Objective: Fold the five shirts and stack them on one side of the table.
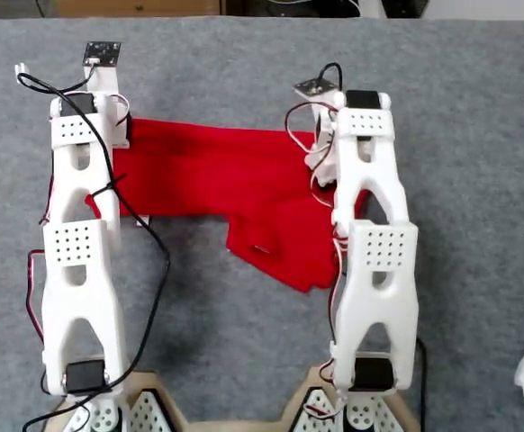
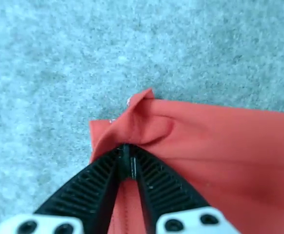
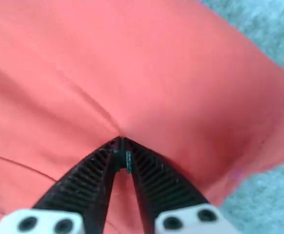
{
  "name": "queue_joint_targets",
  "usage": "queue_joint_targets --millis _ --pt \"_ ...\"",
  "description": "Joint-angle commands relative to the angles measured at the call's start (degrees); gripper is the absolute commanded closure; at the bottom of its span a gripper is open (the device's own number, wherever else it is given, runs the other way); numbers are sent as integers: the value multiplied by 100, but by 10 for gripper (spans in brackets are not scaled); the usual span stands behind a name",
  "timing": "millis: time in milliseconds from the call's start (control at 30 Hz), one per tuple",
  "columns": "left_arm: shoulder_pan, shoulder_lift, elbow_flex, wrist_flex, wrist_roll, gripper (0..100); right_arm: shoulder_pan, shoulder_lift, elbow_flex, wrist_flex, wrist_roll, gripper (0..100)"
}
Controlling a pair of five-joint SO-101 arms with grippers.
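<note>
We see our left gripper (image 2: 126, 161) pinched tight on a corner of the red shirt (image 1: 217, 180), cloth bunched at its tips. Our right gripper (image 3: 122, 155) clamps the same shirt, which lies between both grippers.

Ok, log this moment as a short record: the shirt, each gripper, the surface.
garment: one red shirt, lying between the two arms, folded in half lengthwise
left arm: left gripper shut on a raised corner of the shirt's edge
right arm: right gripper shut on a pinch of fabric inside the shirt's edge
surface: grey table cover, felt-like
</note>
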Motion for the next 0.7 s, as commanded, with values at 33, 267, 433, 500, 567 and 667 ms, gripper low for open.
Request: queue_joint_targets --millis 33,267,433,500,567,667 --pt "-141 -75 -598 475 -35 980 -198 -470 -787 404 220 991" --pt "220 -92 -2356 1943 -35 980 -426 -479 -2193 756 316 992" --pt "316 -673 -2075 2488 0 980 -391 -207 -2290 290 413 992" --pt "308 -804 -1732 2488 26 980 -330 31 -2308 114 527 992" --pt "316 -1033 -1213 2497 44 980 -277 242 -2316 -70 527 992" --pt "404 -1402 35 2497 53 980 -189 453 -2316 -255 527 992"
